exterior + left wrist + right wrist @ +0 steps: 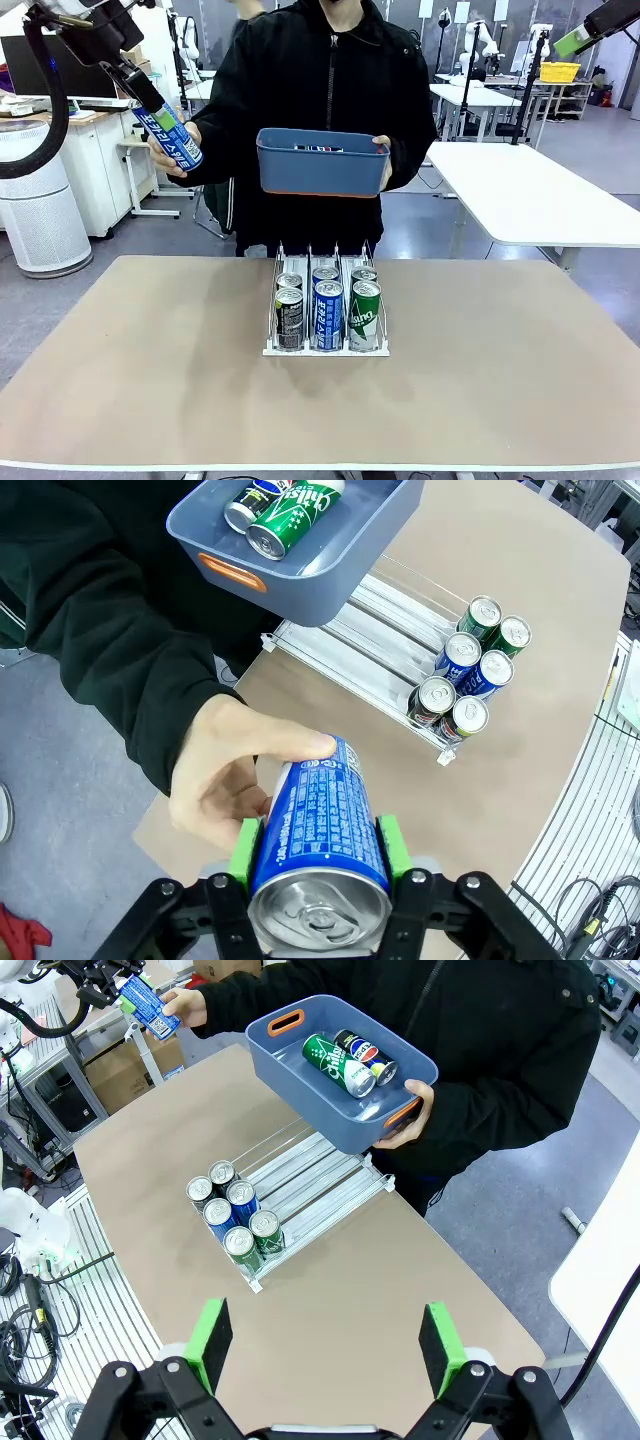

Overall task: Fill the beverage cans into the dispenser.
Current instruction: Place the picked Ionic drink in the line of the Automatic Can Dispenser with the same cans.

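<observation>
My left end effector [150, 100] grips a slim blue aluminium can [315, 810] at upper left, my right end effector [325, 1345] gapes empty, six cans [328, 300] already stand in the white wire-lane dispenser [325, 351] at frame centre, and two cans [350, 1060] wait in the dark blue plastic bin [320, 165].

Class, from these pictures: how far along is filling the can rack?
Done: six cans stand in the rack, two per lane. In hand: the left gripper is shut on a blue can, the person's hand touching it too. Left: that can and two more cans in the bin. The right gripper is open.
</observation>
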